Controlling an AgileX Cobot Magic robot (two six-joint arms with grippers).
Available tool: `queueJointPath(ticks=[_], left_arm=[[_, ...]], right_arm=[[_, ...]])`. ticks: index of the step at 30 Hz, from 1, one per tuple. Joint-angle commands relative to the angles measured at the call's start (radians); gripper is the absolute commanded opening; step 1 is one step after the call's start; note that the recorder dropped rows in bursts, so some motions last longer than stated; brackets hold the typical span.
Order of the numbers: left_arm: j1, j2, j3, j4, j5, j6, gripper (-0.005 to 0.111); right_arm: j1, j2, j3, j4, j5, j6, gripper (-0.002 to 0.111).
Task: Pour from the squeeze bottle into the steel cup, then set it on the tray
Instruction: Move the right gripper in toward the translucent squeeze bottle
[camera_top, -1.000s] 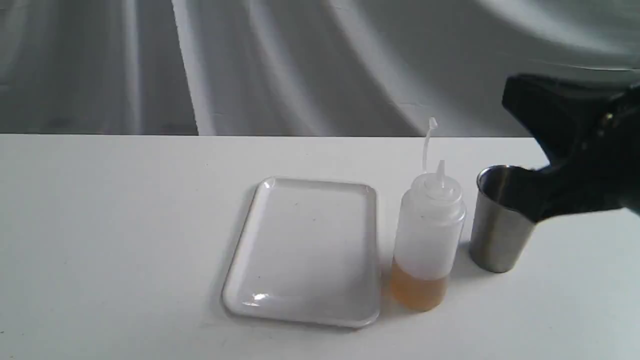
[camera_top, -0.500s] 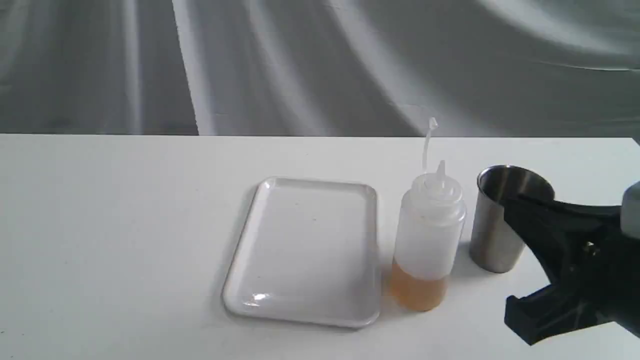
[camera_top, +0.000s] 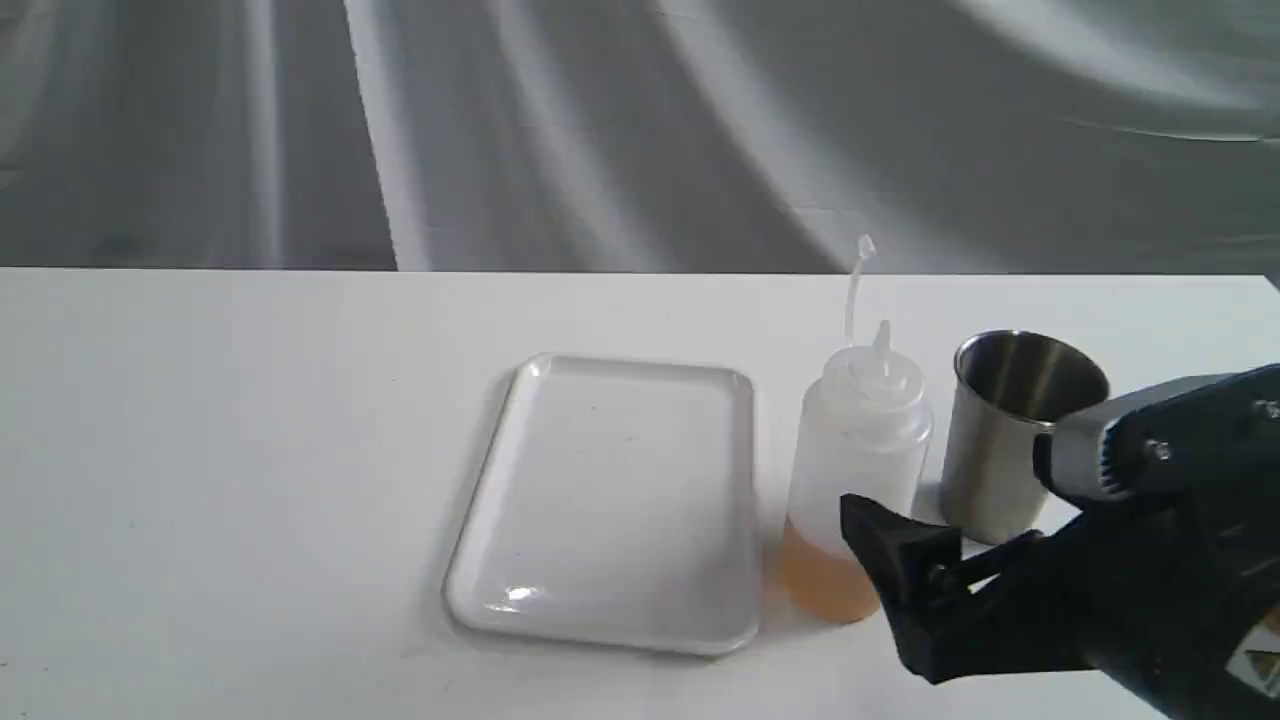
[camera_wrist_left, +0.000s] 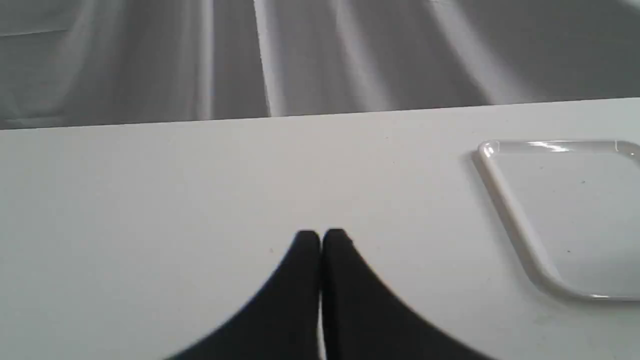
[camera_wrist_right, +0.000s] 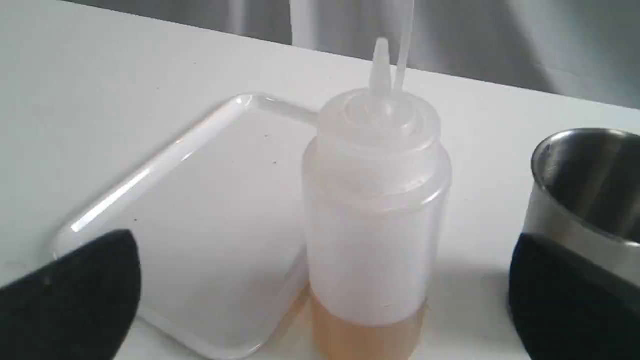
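The squeeze bottle (camera_top: 858, 440) stands upright on the white table, amber liquid at its bottom, its cap strap sticking up. It is between the tray (camera_top: 600, 500) on its left and the steel cup (camera_top: 1000, 450) on its right. My right gripper (camera_top: 950, 560) is low at the front right, open, just in front of the bottle's lower part. In the right wrist view the bottle (camera_wrist_right: 375, 225) stands ahead of the open gripper (camera_wrist_right: 325, 242), whose black fingertips (camera_wrist_right: 90, 285) flank it without touching, with the cup (camera_wrist_right: 585, 190) and tray (camera_wrist_right: 200, 200) to either side. My left gripper (camera_wrist_left: 320, 237) is shut over bare table.
A grey draped cloth (camera_top: 640, 130) hangs behind the table's far edge. The left wrist view shows much of the tray (camera_wrist_left: 550, 215) off to the side of the shut fingers.
My right gripper came down from beside the cup's rim, swung left toward the bottle's base, and its jaws opened wide. Bottle, cup and tray have not moved.
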Motion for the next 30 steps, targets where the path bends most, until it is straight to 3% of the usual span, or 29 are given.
queueJointPath(ticks=[1,11,30], left_arm=[[0.002,-0.003,0.004,-0.001,-0.008,-0.003,0.0],[0.002,-0.003,0.004,-0.001,-0.008,-0.005,0.0],[0.002,-0.003,0.004,-0.001,-0.008,-0.003,0.0]], right_arm=[[0.035,0.072,0.006,-0.036,-0.115,0.026,0.104],[0.069,0.215,0.006,-0.062,-0.266,0.01,0.104],[0.067,0.289,0.006,-0.05,-0.465,-0.037,0.104]])
